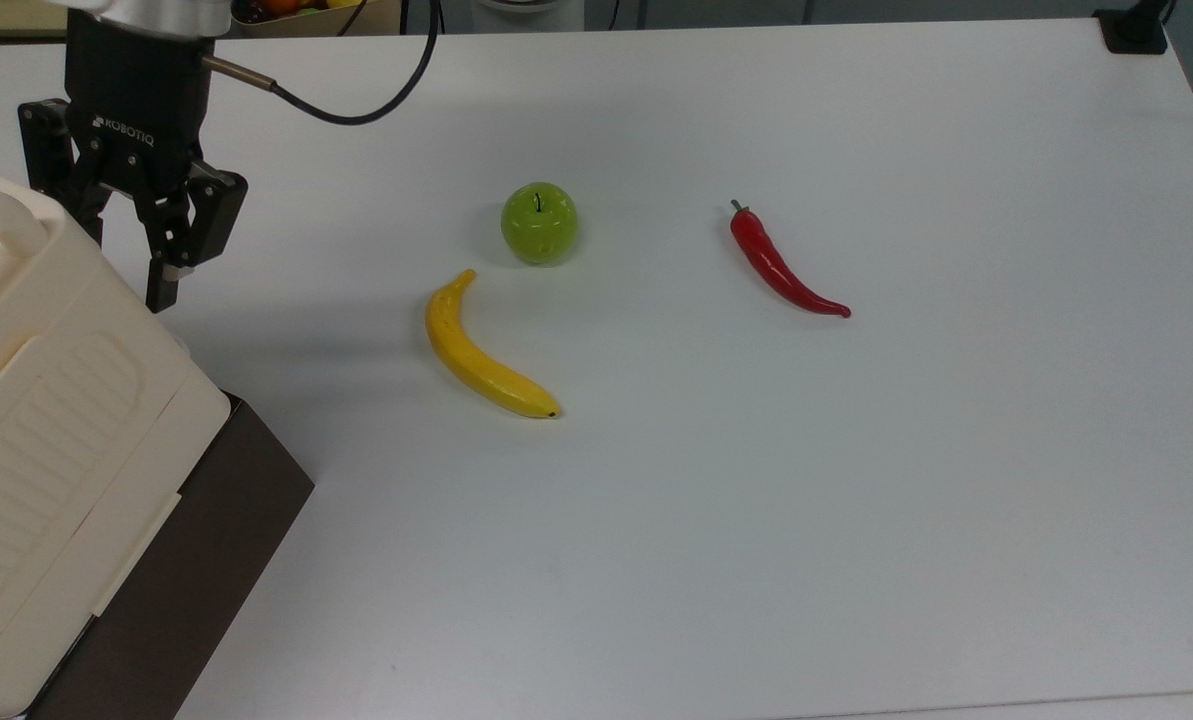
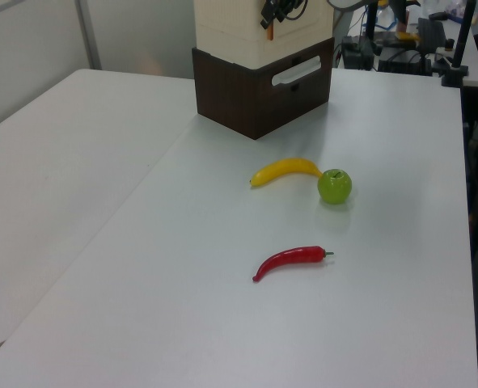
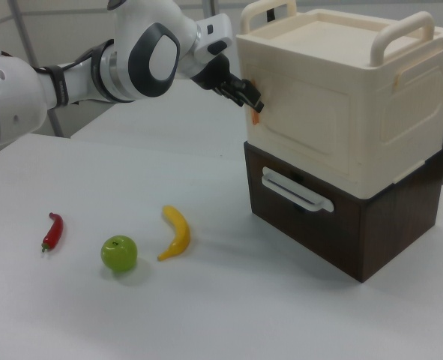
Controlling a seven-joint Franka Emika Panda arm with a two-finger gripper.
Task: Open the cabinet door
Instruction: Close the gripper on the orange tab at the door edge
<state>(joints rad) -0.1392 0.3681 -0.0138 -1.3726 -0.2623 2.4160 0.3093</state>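
Robot gripper (image 1: pixel 126 270) spread apart, holding nothing, at the cabinet's (image 3: pixel 333 97) upper corner.

In the right view its fingers (image 3: pixel 252 102) reach the closed cabinet door's (image 3: pixel 300 116) edge by an orange tab. The top view shows banana (image 1: pixel 481 352), apple (image 1: pixel 539 222) and chilli (image 1: pixel 781 266) well apart from the cabinet on open table (image 1: pixel 856 500).

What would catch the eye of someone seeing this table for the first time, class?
First, the large boxy cream plastic cabinet on its dark brown base, at the right view's right, with the black end effector at its front edge. Then three bright items on the white table: a yellow banana, a round green apple and a red chilli pepper.
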